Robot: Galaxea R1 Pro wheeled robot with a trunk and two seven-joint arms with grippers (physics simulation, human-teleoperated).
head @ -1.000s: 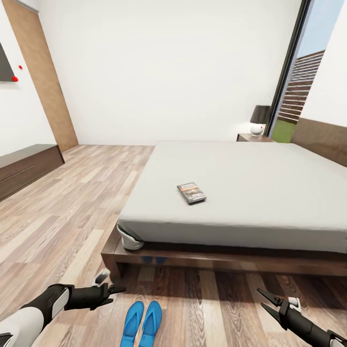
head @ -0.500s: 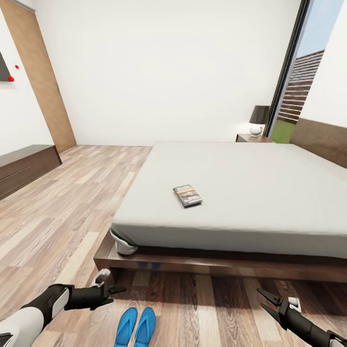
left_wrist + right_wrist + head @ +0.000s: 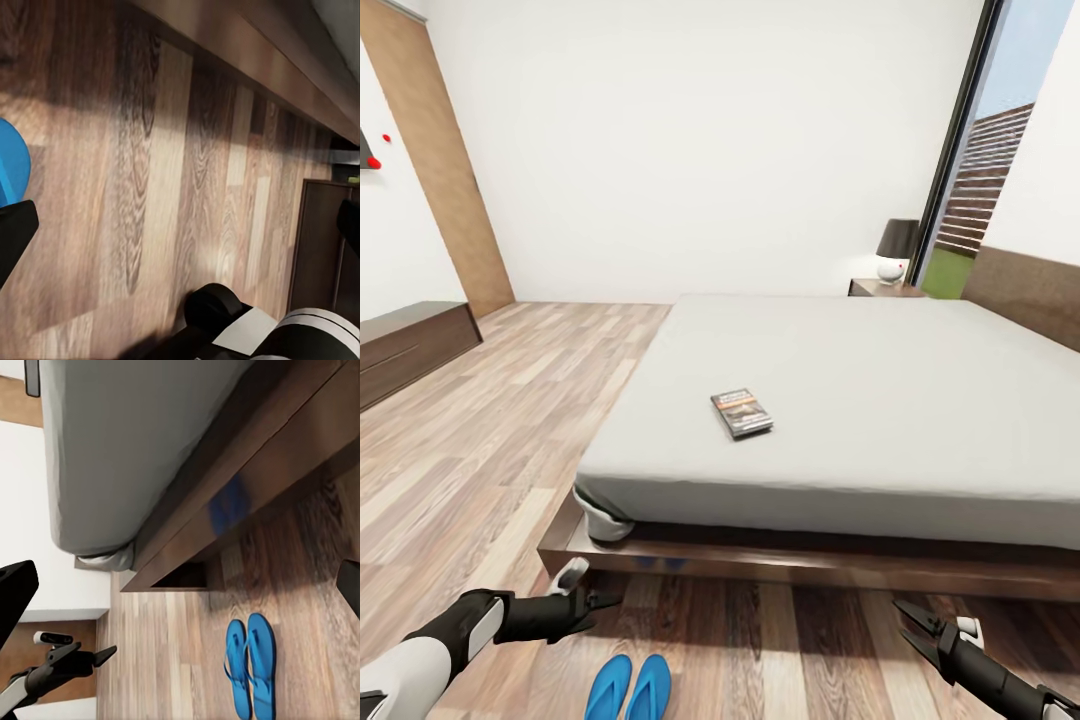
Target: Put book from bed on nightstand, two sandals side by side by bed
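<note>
The book (image 3: 741, 413) lies flat on the off-white mattress of the bed (image 3: 880, 380), near its foot end. A nightstand (image 3: 883, 287) stands at the far side by the headboard. The two blue sandals (image 3: 628, 690) lie side by side on the floor in front of the bed frame, also seen from the right wrist as sandals (image 3: 251, 667). One sandal's (image 3: 10, 161) edge shows in the left wrist view. My left gripper (image 3: 595, 590) hovers open just above and left of the sandals. My right gripper (image 3: 908, 620) is open over the floor at the right, holding nothing.
A lamp (image 3: 898, 250) stands on the nightstand. A long low wooden cabinet (image 3: 410, 345) runs along the left wall. A tall window (image 3: 1000, 150) is behind the bed's far corner. Wood floor (image 3: 510, 420) stretches left of the bed.
The whole picture has shifted: bed, book and sandals now sit lower and further left, so the camera has moved. Both grippers hold the same pose, open.
</note>
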